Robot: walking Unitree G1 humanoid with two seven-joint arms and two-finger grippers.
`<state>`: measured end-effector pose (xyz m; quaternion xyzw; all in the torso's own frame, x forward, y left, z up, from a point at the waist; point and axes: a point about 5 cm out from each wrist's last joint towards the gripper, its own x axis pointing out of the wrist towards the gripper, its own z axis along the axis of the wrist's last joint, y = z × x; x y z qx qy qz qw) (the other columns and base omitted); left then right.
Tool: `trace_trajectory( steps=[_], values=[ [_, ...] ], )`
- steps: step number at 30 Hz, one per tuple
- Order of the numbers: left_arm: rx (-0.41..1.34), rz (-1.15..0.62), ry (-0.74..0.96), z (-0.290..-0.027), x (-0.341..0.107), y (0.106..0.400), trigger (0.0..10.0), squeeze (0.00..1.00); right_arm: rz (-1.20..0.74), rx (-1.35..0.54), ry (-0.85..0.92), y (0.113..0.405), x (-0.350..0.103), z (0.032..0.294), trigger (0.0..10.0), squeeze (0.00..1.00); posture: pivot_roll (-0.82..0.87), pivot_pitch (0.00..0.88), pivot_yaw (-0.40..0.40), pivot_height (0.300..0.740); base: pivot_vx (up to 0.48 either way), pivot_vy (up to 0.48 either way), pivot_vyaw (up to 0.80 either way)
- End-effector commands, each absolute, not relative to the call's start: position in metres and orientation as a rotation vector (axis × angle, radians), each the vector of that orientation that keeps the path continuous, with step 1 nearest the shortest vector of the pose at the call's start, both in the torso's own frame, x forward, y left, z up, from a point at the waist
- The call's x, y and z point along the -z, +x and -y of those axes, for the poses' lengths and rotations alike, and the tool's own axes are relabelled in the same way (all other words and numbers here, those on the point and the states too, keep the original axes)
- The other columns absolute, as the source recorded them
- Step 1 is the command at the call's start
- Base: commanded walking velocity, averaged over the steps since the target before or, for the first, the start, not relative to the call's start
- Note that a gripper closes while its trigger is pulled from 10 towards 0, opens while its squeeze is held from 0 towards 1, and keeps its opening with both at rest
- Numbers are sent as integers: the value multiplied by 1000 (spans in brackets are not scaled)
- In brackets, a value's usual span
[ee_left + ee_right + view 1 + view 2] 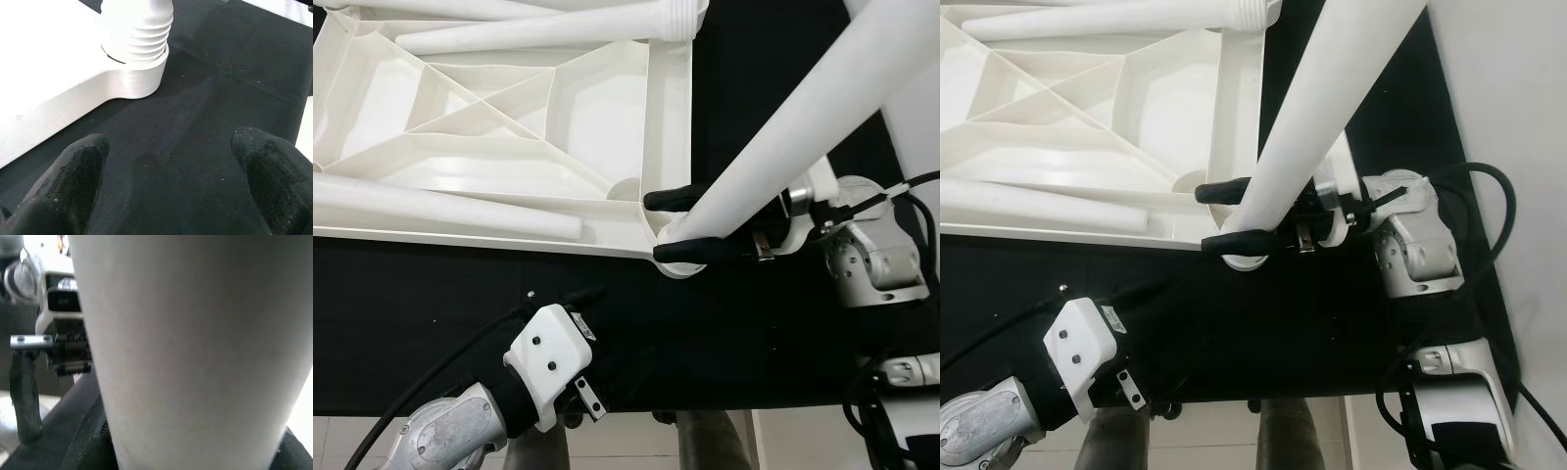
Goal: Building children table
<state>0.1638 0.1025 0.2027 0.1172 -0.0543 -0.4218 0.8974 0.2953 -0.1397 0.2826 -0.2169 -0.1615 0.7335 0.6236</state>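
A white plastic table top (pixel 519 127) lies upside down on a black surface, its ribbed underside facing up. A white table leg (pixel 803 117) stands with its threaded end in the corner socket (pixel 677 257) nearest me. My right gripper (pixel 690 227) is shut on this leg just above the socket, one black finger on each side. In the right wrist view the leg (pixel 195 347) is pressed close to the camera. My left gripper (pixel 171 181) hovers open over the black surface, facing the threaded leg end (pixel 137 29) in the socket. Its wrist (pixel 548 357) is near the front edge.
Loose white legs (pixel 450 211) lie across the table top, two more (pixel 538 29) at the far side. The black mat (pixel 431 313) ends at a pale tiled floor (pixel 352 431) close to me. A white wall or panel (pixel 1508 117) stands on the right.
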Motion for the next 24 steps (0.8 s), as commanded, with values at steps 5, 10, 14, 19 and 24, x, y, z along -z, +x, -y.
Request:
trace_trajectory(
  steps=[5,10,14,19,24],
  values=[
    [890,108,251,-102,-201,163,10000,0,156,-1814,-638,296,-254,128,10000,0,114,537,1,740,0,0,0],
    [887,111,251,-101,-202,163,10000,0,130,-1810,-750,302,-256,126,10000,0,112,534,-4,740,0,0,0],
    [883,113,252,-101,-201,164,10000,0,137,-1806,-741,305,-263,124,10000,0,109,532,-10,740,0,0,0],
    [881,122,255,-99,-202,164,10000,0,156,-1713,-653,320,-273,120,10000,0,102,528,-19,740,0,0,0],
    [881,129,259,-97,-203,165,10000,0,177,-1467,-505,342,-278,117,10000,0,99,528,-19,740,0,0,0]
  ],
)
